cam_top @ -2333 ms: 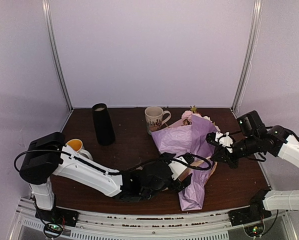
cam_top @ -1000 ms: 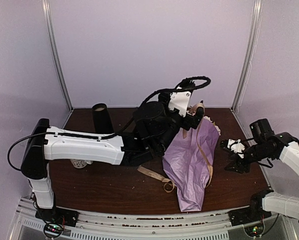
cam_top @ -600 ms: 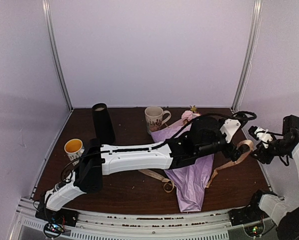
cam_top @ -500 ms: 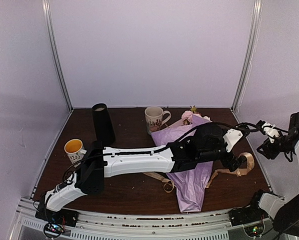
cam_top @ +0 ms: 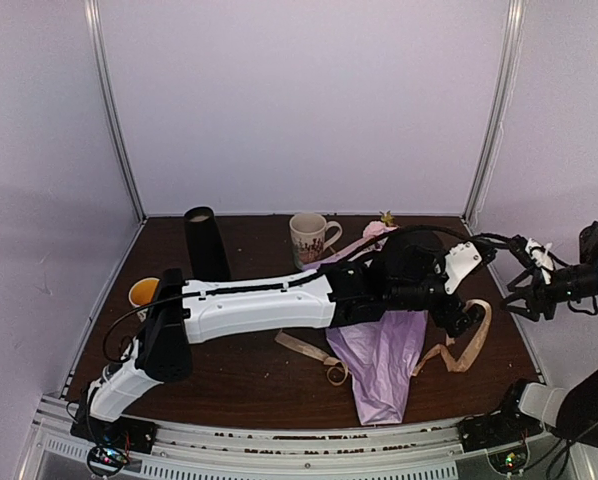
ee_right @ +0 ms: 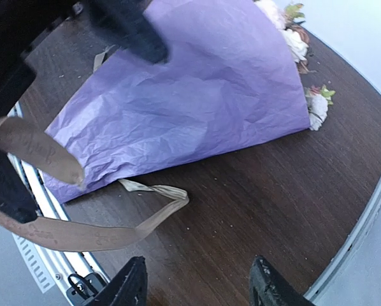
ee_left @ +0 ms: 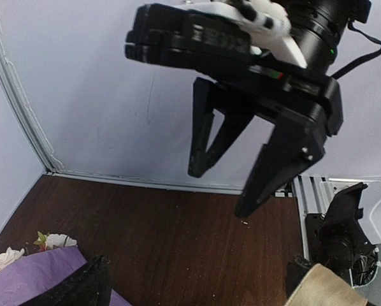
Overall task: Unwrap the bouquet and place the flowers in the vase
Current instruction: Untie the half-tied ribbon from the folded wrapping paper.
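Now the tan ribbon (ee_right: 76, 234) round the bouquet (cam_top: 379, 352) is untied. Seconds ago it was tied round the lilac paper. It still runs out from under the paper, its loose end drawn to the right, where it loops onto the desk (cam_top: 249, 385) and seems draped over one finger of the left tool (cam_top: 465, 318), which is released, jaws wide. The right tool (ee_right: 200, 287), at the right edge, has swung in to face it, jaws apart and empty.

So the tie looks undone, and reaching with the right tool for the ribbon on the left one comes next. The flowers (cam_top: 377, 230) are still inside the wrap, right of centre, heads toward the back.

Counted: one bouquet, one vase (cam_top: 207, 250) at back left, a cream mug (cam_top: 308, 240), an orange-lined mug (cam_top: 142, 292). A second ribbon stretch (cam_top: 304, 350) lies left of the paper; whether the ribbon is one piece or two I cannot tell.
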`<control>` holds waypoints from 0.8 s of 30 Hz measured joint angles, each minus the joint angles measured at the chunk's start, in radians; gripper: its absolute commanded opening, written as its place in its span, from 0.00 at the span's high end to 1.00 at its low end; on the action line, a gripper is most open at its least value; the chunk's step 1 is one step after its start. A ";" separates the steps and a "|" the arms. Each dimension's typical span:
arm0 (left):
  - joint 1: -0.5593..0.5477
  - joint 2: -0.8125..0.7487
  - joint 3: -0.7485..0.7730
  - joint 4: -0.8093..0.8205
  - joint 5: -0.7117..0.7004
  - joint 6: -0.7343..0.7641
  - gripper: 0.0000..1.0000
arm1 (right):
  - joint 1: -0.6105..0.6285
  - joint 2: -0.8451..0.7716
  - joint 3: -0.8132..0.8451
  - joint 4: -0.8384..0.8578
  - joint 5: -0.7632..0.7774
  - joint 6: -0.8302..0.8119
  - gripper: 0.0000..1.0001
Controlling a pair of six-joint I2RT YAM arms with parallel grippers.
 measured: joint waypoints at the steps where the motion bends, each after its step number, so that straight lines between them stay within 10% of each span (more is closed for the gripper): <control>1: 0.002 -0.010 -0.008 0.003 -0.010 0.002 0.02 | 0.015 -0.026 -0.011 -0.017 -0.003 -0.011 0.40; 8: 0.036 -0.021 -0.028 0.011 -0.081 -0.001 0.02 | 0.067 -0.278 -0.138 -0.108 -0.016 -0.076 0.20; 24: 0.072 -0.021 -0.028 0.026 -0.111 -0.061 0.02 | 0.459 -0.204 -0.235 0.313 -0.039 0.334 0.41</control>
